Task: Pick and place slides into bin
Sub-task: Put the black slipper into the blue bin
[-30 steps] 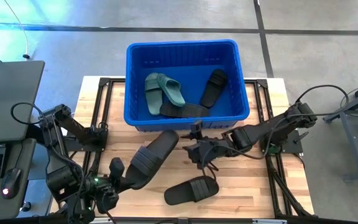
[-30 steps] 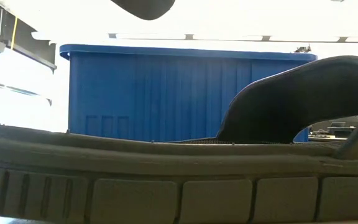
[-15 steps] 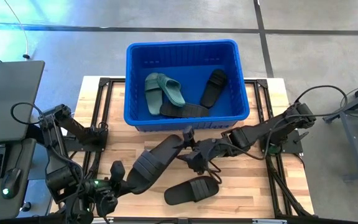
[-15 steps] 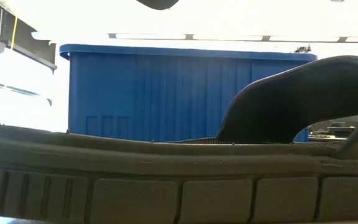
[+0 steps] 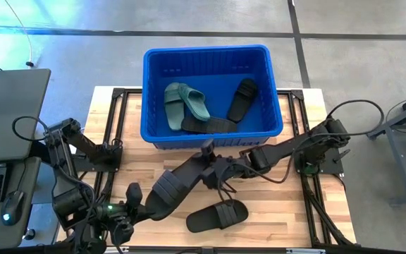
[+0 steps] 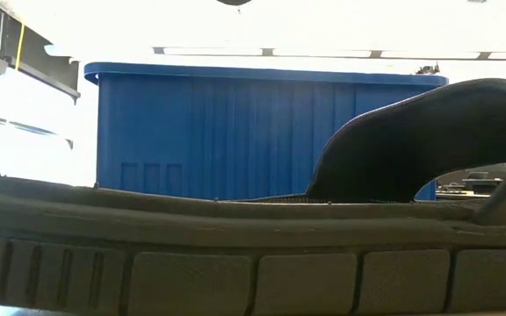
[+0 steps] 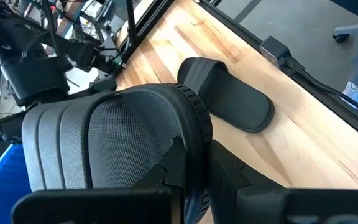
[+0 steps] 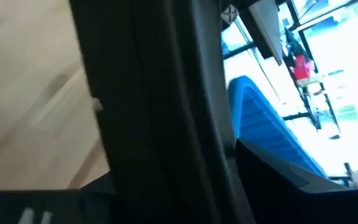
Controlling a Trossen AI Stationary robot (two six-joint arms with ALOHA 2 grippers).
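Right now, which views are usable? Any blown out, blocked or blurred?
High view: evenly lit, sharp; bin and held slide clear. Low view: background blown out white, a slide fills the foreground. Right wrist view: blurred, with window glare. Left wrist view: sharp, the held slide crowds the frame.

Blue bin (image 5: 154,85): two green slides (image 5: 186,103) and two black slides (image 5: 242,97) contained. A third black slide (image 5: 175,182) is held raised; a fourth (image 5: 217,215) lies flat on the tabletop.
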